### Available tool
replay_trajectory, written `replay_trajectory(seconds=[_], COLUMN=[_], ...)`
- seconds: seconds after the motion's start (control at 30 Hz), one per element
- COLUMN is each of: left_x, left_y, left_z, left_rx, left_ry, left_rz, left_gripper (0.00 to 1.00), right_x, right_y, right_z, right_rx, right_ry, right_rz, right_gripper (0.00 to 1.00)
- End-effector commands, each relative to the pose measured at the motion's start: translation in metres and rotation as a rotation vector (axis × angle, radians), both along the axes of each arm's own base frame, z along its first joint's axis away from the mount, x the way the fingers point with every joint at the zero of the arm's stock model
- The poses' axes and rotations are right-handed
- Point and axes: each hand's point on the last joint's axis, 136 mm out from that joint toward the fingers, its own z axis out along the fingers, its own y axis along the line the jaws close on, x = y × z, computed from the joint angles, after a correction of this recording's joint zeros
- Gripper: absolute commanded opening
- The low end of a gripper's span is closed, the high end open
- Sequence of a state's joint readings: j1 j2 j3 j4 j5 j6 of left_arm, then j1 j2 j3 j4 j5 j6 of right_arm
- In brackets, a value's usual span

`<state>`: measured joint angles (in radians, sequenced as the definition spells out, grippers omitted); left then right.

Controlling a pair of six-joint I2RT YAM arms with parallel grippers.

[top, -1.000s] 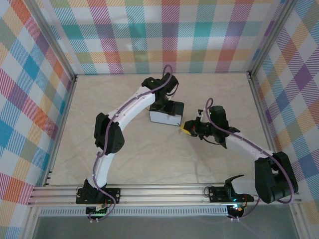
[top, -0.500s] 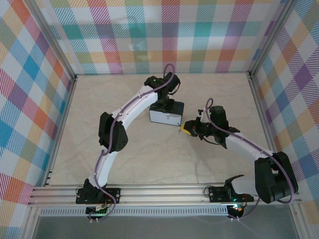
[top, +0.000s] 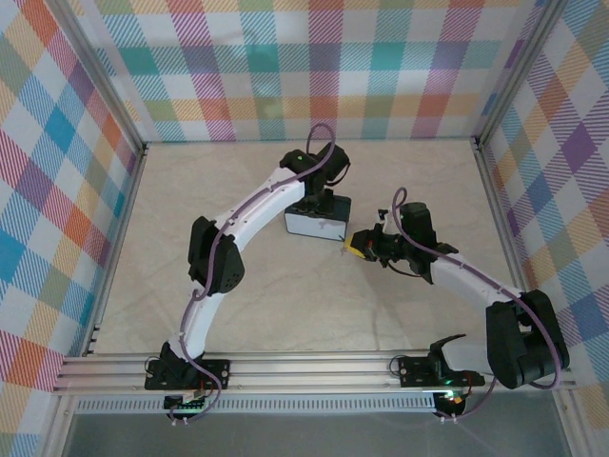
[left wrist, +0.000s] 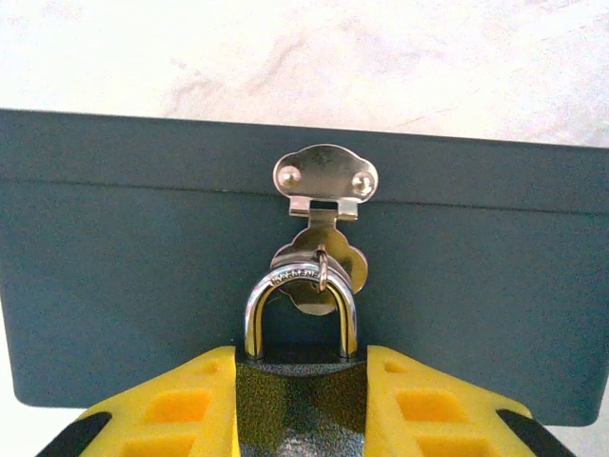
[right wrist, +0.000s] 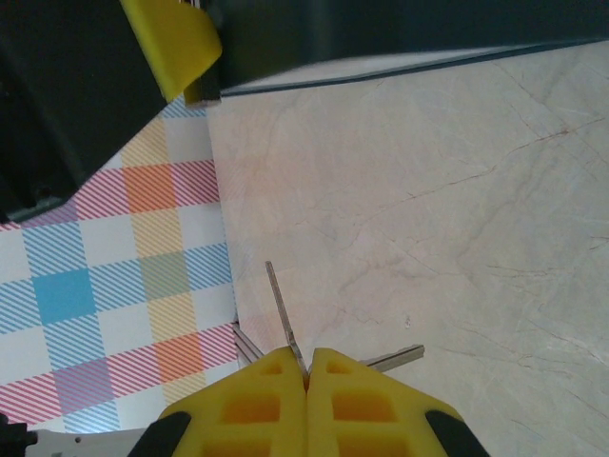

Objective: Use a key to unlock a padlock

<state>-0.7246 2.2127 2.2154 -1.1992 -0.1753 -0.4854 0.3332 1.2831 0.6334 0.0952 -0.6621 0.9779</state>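
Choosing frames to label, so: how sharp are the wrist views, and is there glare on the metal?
Left wrist: padlock and hasp sharp, small bright glints on the shackle, nothing washed out. Right wrist: key and table crisp, box at the top edge soft, out of focus. Top: even light, soft shadows.

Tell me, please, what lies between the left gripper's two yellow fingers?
The padlock, its shackle through the hasp of the box, in the left wrist view.
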Motion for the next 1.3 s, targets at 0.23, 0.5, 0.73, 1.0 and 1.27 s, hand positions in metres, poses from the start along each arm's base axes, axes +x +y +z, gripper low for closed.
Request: replay_trajectory(seconds=[0.23,0.5,0.73,1.0,1.27], left_x=[-0.046,-0.055,-0.048,-0.05,-0.05], left_y=[0.01,-0.022,-0.005,0.019,0.023], left_z=[0.011,0.013,0.047,0.065,0.064], left_rx=[-0.121,-0.232,-0.159,0.136,0.024], left_ry=[0.082,0.152,0.104,-0.067,-0.402], left_rz=[0.415,0.451,0.176,-0.689,-1.38], left_gripper=[0.26,0.44,0.59,0.6,0.63], right_x=[-0.011,-0.021,-0.024,-0.03,-0.03], right_y=[0.0,-0.01,-0.017,-0.018,-0.016], right_z=[0.004,0.001,0.003,0.011,0.022], right_rx=[-0.012,-0.023,-0.046,-0.051,-0.068], right_ry=[-0.058,-0.056,-0.064,-0.087,-0.063], right_rz=[0.059,0.071,0.065,0.081,0.116], right_gripper=[0.0,0.0,0.0,0.01,0.02])
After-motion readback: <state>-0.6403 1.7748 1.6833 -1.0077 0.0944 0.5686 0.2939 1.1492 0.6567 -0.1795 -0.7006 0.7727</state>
